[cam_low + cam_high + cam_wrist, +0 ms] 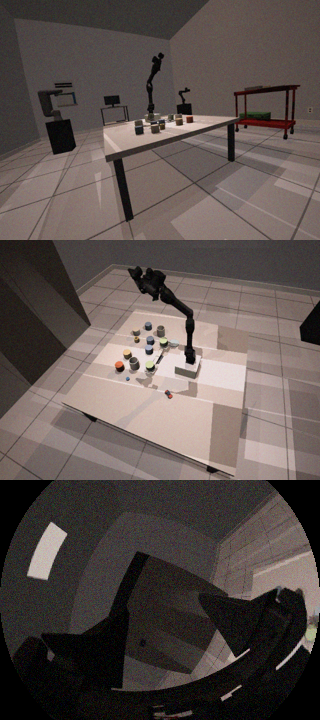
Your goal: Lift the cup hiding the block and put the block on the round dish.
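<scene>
Two identical cups with yellow-green tops stand on the ends of the small balance, one at the far end [163, 342] and one at the near end [150, 366]. Its beam [161, 352] runs between them; I cannot tell which end is lower. The block is not visible. The round dish [173, 343] lies beside the far cup, with no cup above it. My gripper [139, 273] [164, 603] is open and empty, raised high above the table and far from both cups. Its fingers stand wide apart in the wrist view.
A grey open cup [134, 363] stands close beside the near cup; another [160, 331] is behind the far cup. Blue cylinders [149, 349] [150, 340] stand left of the balance. Beyond are an orange-red cylinder [119, 366] and yellow cylinder [127, 353]. A toy car [168, 394] lies nearer the front.
</scene>
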### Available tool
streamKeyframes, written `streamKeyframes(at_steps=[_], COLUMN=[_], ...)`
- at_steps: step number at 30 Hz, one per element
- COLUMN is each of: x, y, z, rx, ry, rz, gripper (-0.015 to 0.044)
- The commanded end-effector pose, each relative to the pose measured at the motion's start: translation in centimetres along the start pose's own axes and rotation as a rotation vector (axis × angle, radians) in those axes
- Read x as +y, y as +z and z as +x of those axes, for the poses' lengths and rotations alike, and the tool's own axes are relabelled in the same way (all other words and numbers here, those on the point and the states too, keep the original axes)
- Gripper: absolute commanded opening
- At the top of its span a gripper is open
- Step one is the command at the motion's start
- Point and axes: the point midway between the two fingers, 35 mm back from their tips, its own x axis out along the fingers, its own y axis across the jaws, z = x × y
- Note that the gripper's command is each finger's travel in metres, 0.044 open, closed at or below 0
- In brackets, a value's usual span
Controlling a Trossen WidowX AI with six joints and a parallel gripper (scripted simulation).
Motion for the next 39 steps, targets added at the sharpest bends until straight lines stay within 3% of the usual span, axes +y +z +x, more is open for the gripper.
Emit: streamKeyframes(at_steps=[1,19,39], x=[-0.1,-11.1,-30.5], y=[0.0,-4.5,-10.7], z=[-0.1,-9.0,-24.9], rx=[0.003,0.37,0.887], ry=[-0.002,-0.167,-0.295], rz=[-0.004,-0.442,-0.881], gripper=[0.0426,0.044,0.044])
